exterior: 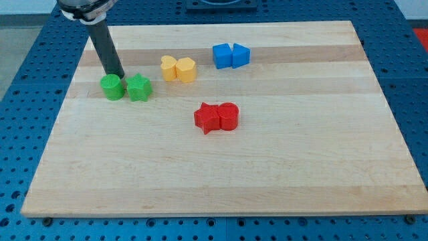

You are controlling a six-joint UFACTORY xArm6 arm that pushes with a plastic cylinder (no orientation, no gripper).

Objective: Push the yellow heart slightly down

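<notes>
The yellow heart [186, 69] sits upright touching another yellow block [168, 67]; no pincer shows.

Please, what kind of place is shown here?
Probably a robotics lab bench: a wooden board lies on a blue perforated table, small coloured blocks like the yellow heart sit in pairs, and my tip touches the green round block.
</notes>
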